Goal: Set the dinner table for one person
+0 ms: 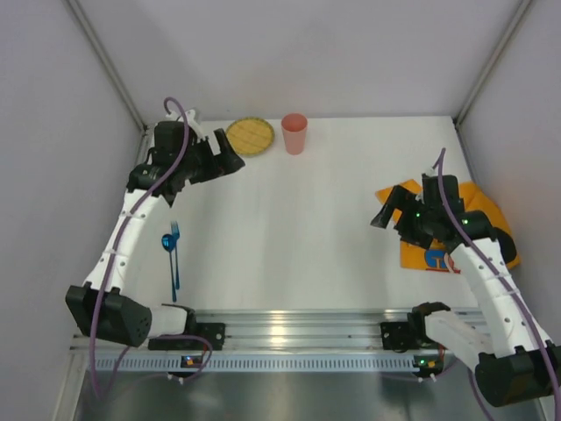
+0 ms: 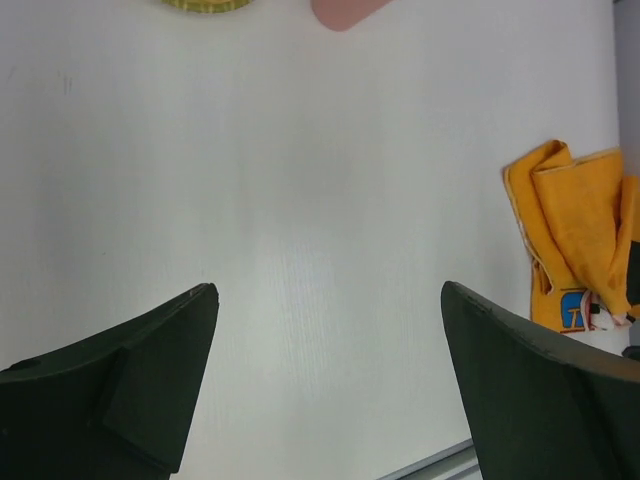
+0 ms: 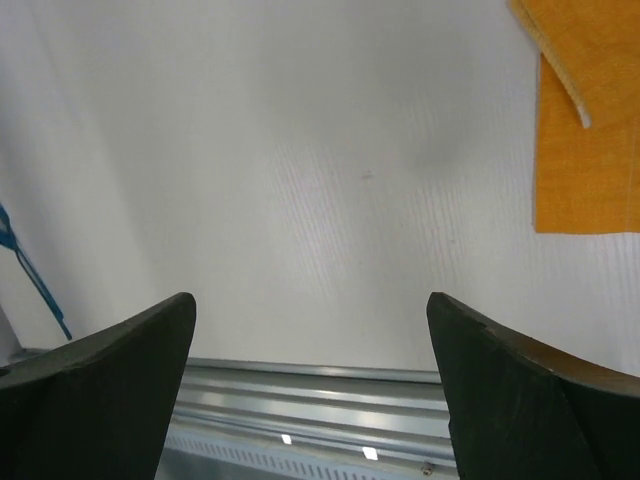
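The dinner table (image 1: pixel 298 219) is a white tabletop with an aluminium rail (image 1: pixel 289 329) at its near edge. A yellow plate (image 1: pixel 250 136) and a pink cup (image 1: pixel 294 133) stand at the back. A blue fork and spoon (image 1: pixel 173 254) lie at the left. A crumpled orange placemat (image 1: pixel 456 232) lies at the right, partly under the right arm. My left gripper (image 1: pixel 230 162) is open and empty, beside the plate. My right gripper (image 1: pixel 390 215) is open and empty, just left of the placemat. In the left wrist view the gripper (image 2: pixel 328 290) is over bare table; so is the right wrist view's gripper (image 3: pixel 311 298).
Grey walls close in the table at the back and both sides. The left wrist view shows the plate's edge (image 2: pixel 205 5), the cup (image 2: pixel 345 12) and the placemat (image 2: pixel 580 240). The right wrist view shows the placemat (image 3: pixel 585 120), a blue utensil (image 3: pixel 30 270) and the rail (image 3: pixel 310 400).
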